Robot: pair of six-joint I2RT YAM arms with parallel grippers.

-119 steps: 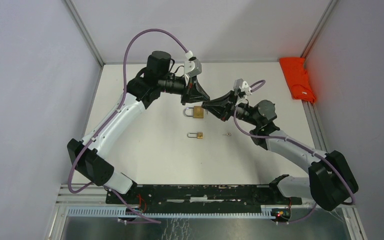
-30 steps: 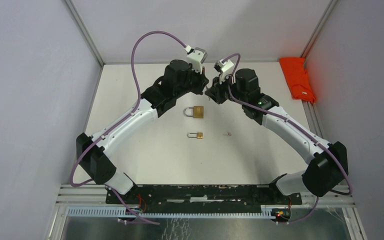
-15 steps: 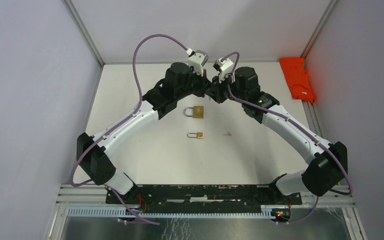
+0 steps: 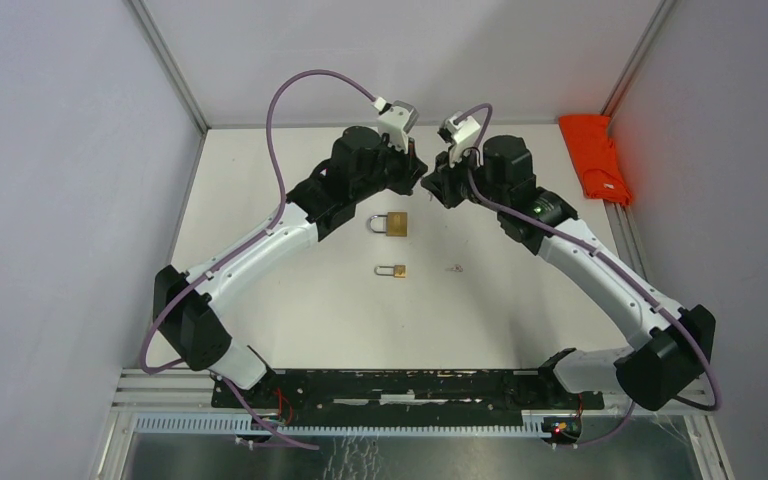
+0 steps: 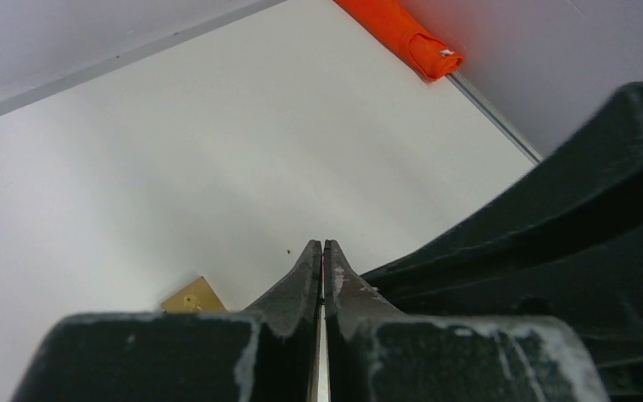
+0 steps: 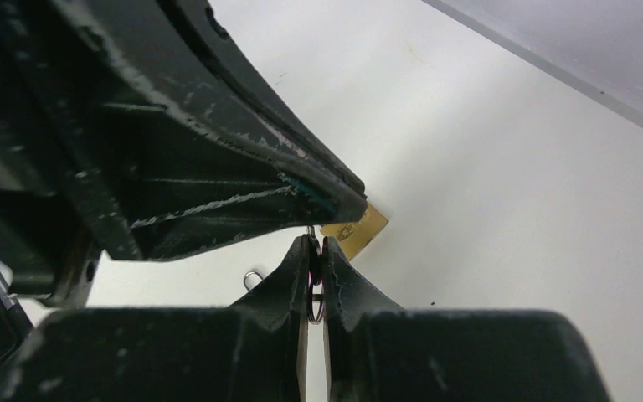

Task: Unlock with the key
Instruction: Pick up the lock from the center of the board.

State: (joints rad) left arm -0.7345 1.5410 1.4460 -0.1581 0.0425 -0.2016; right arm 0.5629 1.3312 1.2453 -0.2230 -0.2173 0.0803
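A brass padlock (image 4: 394,224) lies flat on the white table, its shackle pointing left. My two grippers hang tip to tip above and to the right of it. The right gripper (image 6: 316,240) is shut on a thin metal key ring (image 6: 315,295), and a short metal stub rises from its tips to the underside of the left finger. The left gripper (image 5: 323,244) is shut, with only a thin red sliver between its tips, which I take for the key. From above, the left gripper (image 4: 422,178) and right gripper (image 4: 434,188) nearly touch. The padlock's corner (image 5: 191,298) (image 6: 357,227) shows below both.
A smaller padlock (image 4: 393,270) lies nearer the arms, its shackle (image 6: 252,277) also showing in the right wrist view. A tiny pink scrap (image 4: 452,267) lies to its right. An orange cloth (image 4: 594,158) (image 5: 402,33) sits at the back right corner by the wall rail.
Over the last second the right gripper moved a little to the right. The right arm's elbow has swung outward to the right. The padlocks have not moved.
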